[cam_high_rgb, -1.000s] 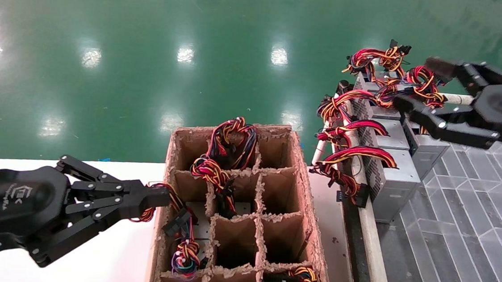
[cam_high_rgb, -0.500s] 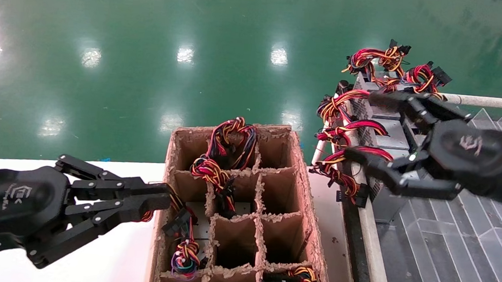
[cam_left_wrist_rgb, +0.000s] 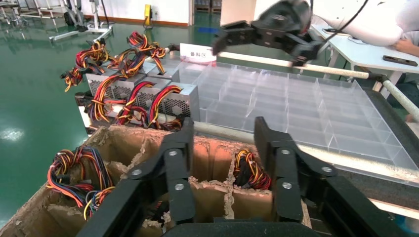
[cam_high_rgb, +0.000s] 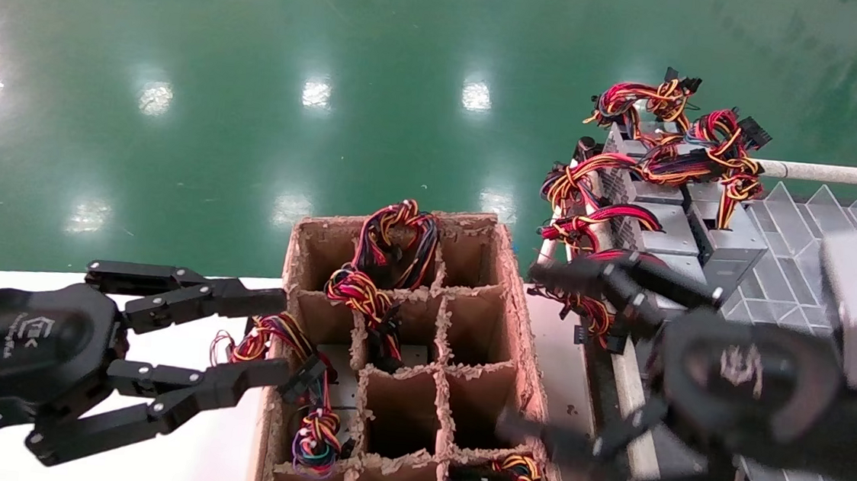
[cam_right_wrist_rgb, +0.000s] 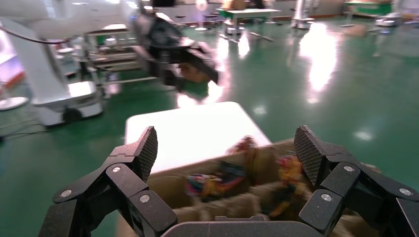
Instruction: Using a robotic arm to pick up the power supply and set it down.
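Several silver power supplies (cam_high_rgb: 675, 231) with red, yellow and black wires stand in a row on the clear tray's left end, also shown in the left wrist view (cam_left_wrist_rgb: 174, 101). More wire bundles (cam_high_rgb: 392, 242) stick out of the brown carton (cam_high_rgb: 515, 331). My left gripper (cam_high_rgb: 272, 335) is open at the carton's left wall, a loose wire loop (cam_high_rgb: 262, 334) between its fingers, untouched. In its own view the left gripper (cam_left_wrist_rgb: 225, 143) faces the carton (cam_left_wrist_rgb: 212, 195). My right gripper (cam_high_rgb: 534, 356), blurred, hangs open over the carton's right side; the right gripper (cam_right_wrist_rgb: 226, 150) holds nothing.
The clear ribbed tray (cam_high_rgb: 782, 222) fills the right, with a white rail (cam_high_rgb: 831, 173) behind it. A white table (cam_high_rgb: 190, 451) lies under the carton. Green floor lies beyond. The left arm (cam_right_wrist_rgb: 173, 44) shows far off in the right wrist view.
My left gripper has opened and let the wire loop go. My right gripper has swung from the back row of power supplies down towards the carton's right side.
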`<act>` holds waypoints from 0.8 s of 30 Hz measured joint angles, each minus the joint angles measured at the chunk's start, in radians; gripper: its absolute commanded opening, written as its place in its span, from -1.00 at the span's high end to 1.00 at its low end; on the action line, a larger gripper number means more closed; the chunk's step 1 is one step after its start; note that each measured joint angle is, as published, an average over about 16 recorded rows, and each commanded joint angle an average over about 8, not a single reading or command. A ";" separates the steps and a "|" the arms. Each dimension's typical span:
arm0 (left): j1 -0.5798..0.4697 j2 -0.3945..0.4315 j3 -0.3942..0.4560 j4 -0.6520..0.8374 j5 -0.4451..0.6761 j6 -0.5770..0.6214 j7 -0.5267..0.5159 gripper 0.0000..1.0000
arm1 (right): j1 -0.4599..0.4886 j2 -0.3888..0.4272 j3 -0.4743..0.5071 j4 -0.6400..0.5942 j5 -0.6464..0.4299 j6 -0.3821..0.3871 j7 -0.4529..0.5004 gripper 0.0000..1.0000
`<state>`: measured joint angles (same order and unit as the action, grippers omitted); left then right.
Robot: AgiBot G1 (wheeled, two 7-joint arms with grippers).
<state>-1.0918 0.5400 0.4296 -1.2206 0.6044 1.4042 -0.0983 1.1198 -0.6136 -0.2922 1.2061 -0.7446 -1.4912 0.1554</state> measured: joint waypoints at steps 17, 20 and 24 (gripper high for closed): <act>0.000 0.000 0.000 0.000 0.000 0.000 0.000 -1.00 | -0.060 0.004 0.018 0.103 0.020 -0.006 0.038 -1.00; 0.000 0.000 0.000 0.000 0.000 0.000 0.000 -1.00 | -0.056 0.003 0.017 0.096 0.019 -0.006 0.036 -1.00; 0.000 0.000 0.000 0.000 0.000 0.000 0.000 -1.00 | -0.052 0.003 0.015 0.090 0.018 -0.006 0.034 -1.00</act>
<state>-1.0917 0.5399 0.4295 -1.2204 0.6042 1.4040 -0.0983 1.0675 -0.6102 -0.2767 1.2957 -0.7269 -1.4968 0.1898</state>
